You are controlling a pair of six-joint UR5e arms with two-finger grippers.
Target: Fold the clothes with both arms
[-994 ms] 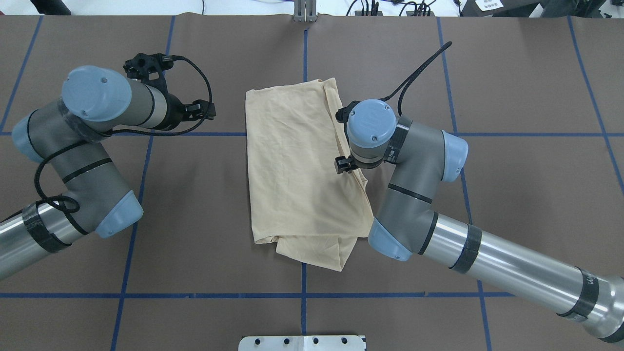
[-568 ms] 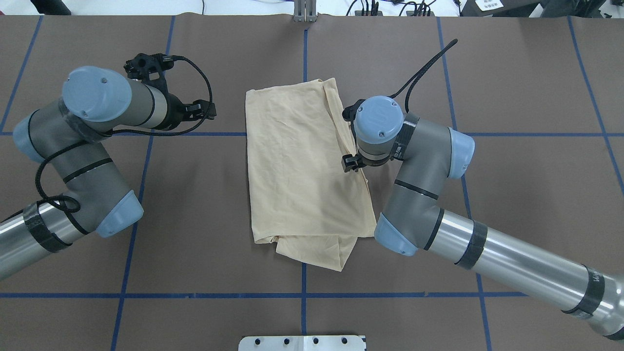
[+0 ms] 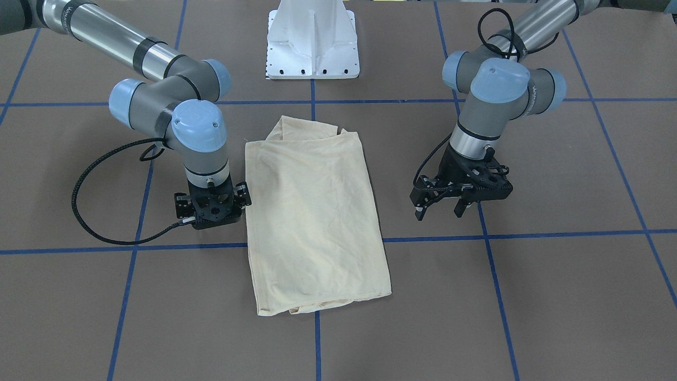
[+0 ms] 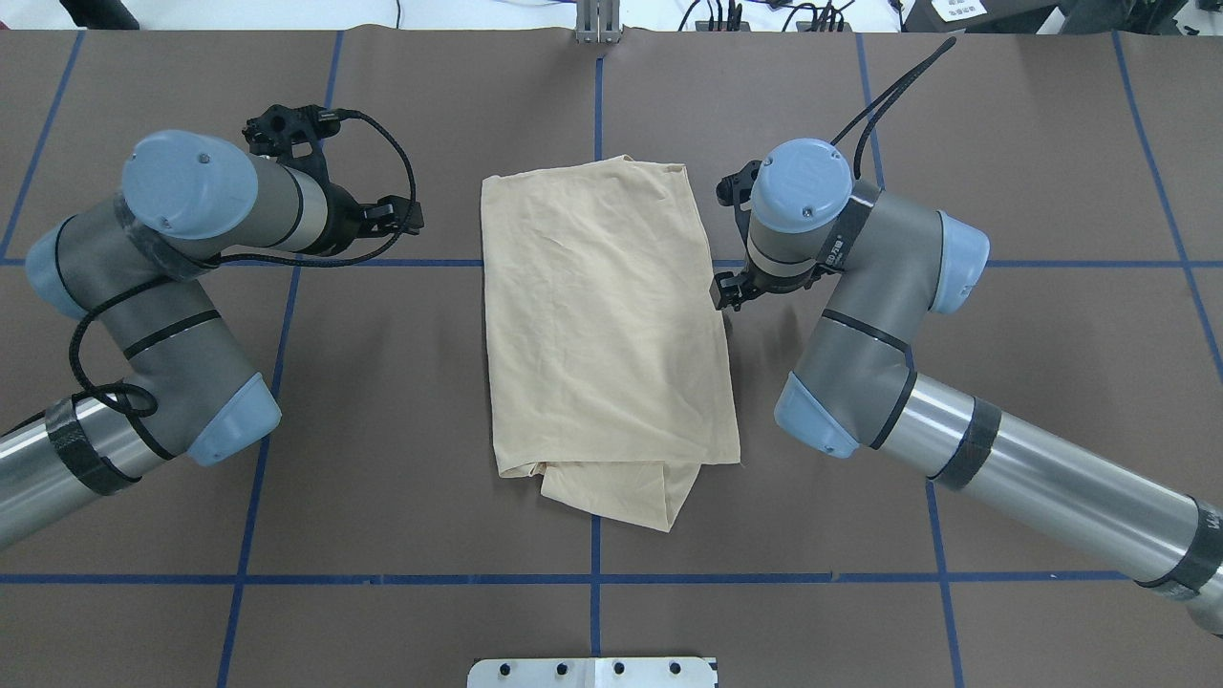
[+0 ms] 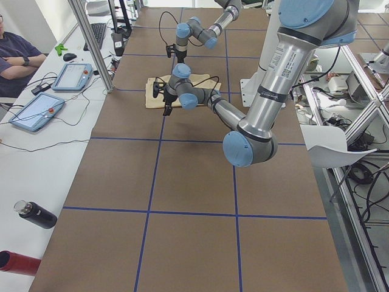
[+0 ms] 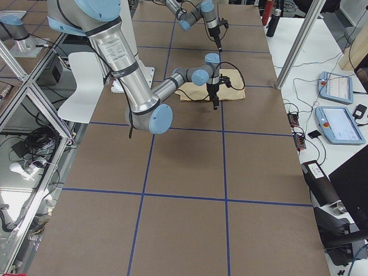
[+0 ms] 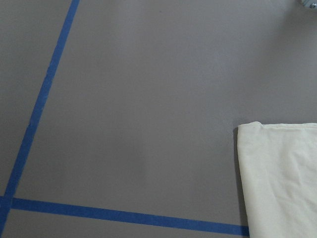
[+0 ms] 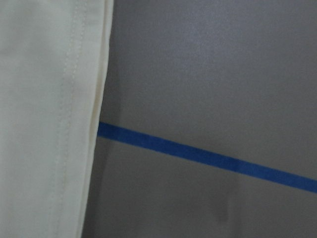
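Observation:
The clothes are one cream-yellow shirt (image 3: 312, 211) folded into a long rectangle, lying flat at the table's middle (image 4: 602, 325). No print shows. A loose flap sticks out at its robot-side end. My right gripper (image 3: 214, 219) hangs just off the shirt's long edge, pointing down, open and holding nothing. The right wrist view shows only that hemmed edge (image 8: 44, 124) beside bare table. My left gripper (image 3: 440, 211) hovers open over bare table, well clear of the shirt's other side. A corner of the shirt (image 7: 282, 178) shows in the left wrist view.
The brown table cover carries a grid of blue tape lines (image 4: 592, 578). The white pedestal base (image 3: 312, 42) stands at the robot's edge. Along the far side are tablets (image 5: 73, 76), a metal post (image 5: 91, 42), bottles (image 5: 33, 214) and a seated person (image 5: 18, 58).
My right gripper has moved off the shirt to its right and away from the robot. The shirt's right edge now lies spread out flat. The left arm has not moved.

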